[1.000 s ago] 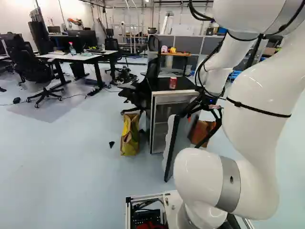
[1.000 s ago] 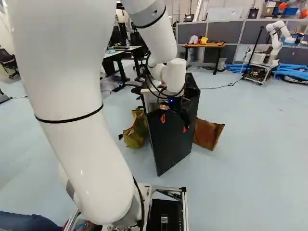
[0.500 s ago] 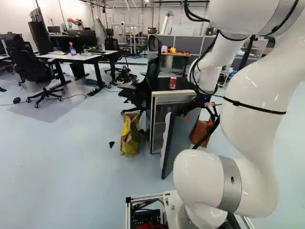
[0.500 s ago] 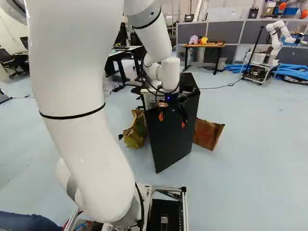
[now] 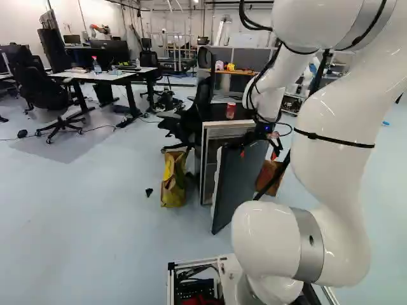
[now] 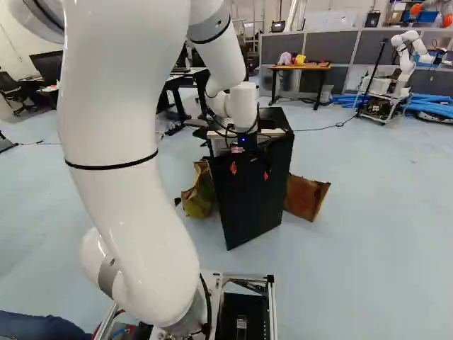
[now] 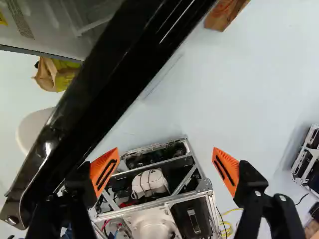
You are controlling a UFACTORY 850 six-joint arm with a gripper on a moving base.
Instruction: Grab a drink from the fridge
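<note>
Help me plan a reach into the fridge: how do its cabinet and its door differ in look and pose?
The cabinet shows its pale-rimmed front opening in the left base view; the door shows mostly a flat, dark outer face.
The door stands open, out from the cabinet's front; the cabinet sits behind it.
The cabinet's top bears a red can, while the door is a thin upright panel.
Both stand upright.

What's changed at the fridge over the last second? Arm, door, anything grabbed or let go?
The door swung left in both base views, its free edge nearing the fridge. The arm shifted the same way, carrying the gripper left. No grab or release visible; its fingers stand wide apart. Base, red can on top and yellow-brown bag unchanged.
</note>
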